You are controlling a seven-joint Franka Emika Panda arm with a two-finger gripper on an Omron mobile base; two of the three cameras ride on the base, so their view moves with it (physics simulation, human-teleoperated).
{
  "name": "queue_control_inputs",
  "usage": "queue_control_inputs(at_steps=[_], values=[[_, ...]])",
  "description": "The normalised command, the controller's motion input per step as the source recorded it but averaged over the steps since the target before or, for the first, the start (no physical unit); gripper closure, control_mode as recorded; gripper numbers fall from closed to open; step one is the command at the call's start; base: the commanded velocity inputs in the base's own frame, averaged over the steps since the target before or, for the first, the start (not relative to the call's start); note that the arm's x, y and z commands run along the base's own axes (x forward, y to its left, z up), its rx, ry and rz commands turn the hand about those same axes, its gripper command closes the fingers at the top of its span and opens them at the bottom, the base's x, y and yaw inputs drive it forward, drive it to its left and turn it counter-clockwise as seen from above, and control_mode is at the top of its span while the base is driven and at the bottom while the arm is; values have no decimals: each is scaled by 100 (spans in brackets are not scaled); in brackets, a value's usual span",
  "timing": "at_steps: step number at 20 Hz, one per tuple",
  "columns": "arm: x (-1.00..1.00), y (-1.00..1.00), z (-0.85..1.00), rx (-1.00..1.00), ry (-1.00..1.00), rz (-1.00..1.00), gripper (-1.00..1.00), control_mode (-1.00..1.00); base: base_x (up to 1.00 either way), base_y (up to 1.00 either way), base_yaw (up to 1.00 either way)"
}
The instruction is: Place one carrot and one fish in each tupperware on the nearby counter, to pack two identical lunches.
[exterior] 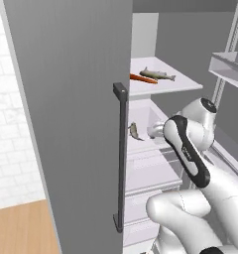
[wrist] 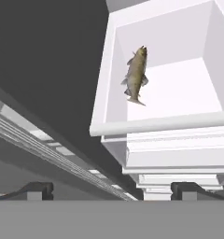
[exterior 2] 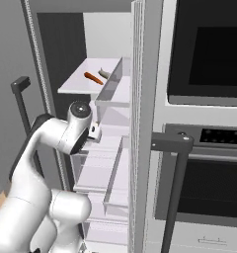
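Arm reaching into the open fridge, jaws spread wide and empty.
A fish (wrist: 136,74) lies in a white drawer (wrist: 179,123), upper centre; another fish (exterior: 158,74) and carrot (exterior: 142,78) share the shelf (exterior: 185,84) above.

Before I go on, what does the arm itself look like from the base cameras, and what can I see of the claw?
The arm is glossy white, built of rounded, bulbous segments. A black band wraps one link, and a dark round cap with a grey centre marks a joint. No loose cables show. The claw has two small dark, blocky finger tips.
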Motion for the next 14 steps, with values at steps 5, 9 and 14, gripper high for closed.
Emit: queue_control_inputs(at_steps=[5, 9, 14], values=[[80, 26, -45, 0, 0, 0, -100, -100, 0, 0, 0], [63, 0, -17, 0, 0, 0, -100, -100, 0, 0, 0], [68, 0, -17, 0, 0, 0, -100, -100, 0, 0, 0]])
